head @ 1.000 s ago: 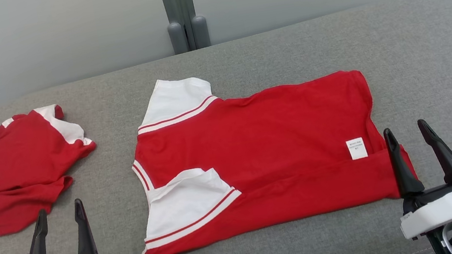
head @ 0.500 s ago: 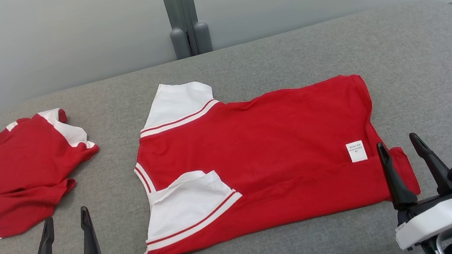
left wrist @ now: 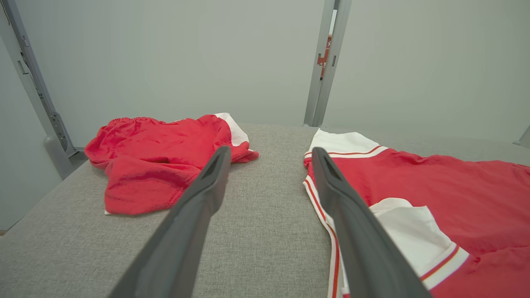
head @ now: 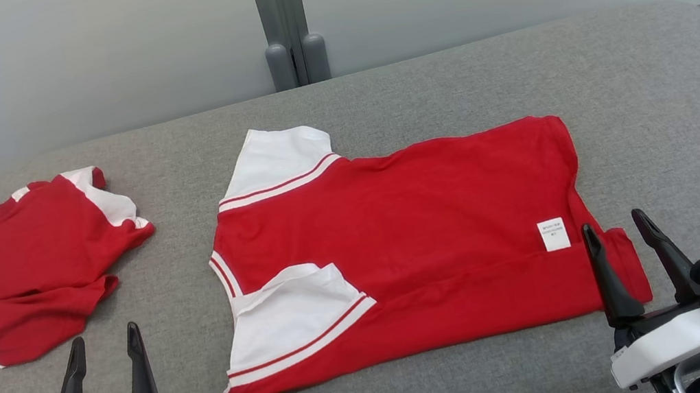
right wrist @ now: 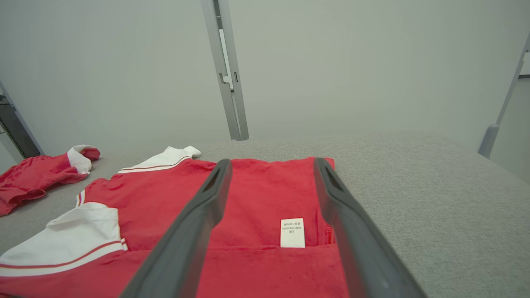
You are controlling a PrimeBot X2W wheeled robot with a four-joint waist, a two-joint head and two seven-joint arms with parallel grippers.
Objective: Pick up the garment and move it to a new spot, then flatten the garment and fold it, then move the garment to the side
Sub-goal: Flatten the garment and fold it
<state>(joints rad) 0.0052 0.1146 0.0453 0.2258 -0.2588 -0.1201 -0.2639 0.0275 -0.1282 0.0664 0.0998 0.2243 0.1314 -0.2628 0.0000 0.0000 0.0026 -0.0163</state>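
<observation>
Both tools have their fingers spread with nothing in them: the left tool (head: 103, 334) is over the bare grey cushion (head: 656, 109), and the right tool (head: 611, 220) is at the shirt's (head: 395, 217) hem corner, partly covering it, so I can't tell if it's touching. The shirt lies flat mid-cushion, and its white label (head: 553, 234) is too small to read. There are two garments in all; the crumpled red one (head: 20, 266) sits to the left.

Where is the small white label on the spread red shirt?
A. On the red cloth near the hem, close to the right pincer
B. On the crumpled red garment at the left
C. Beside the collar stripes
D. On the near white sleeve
A: the label lies on the red body of the spread shirt, just beside the open right pincer.
</observation>
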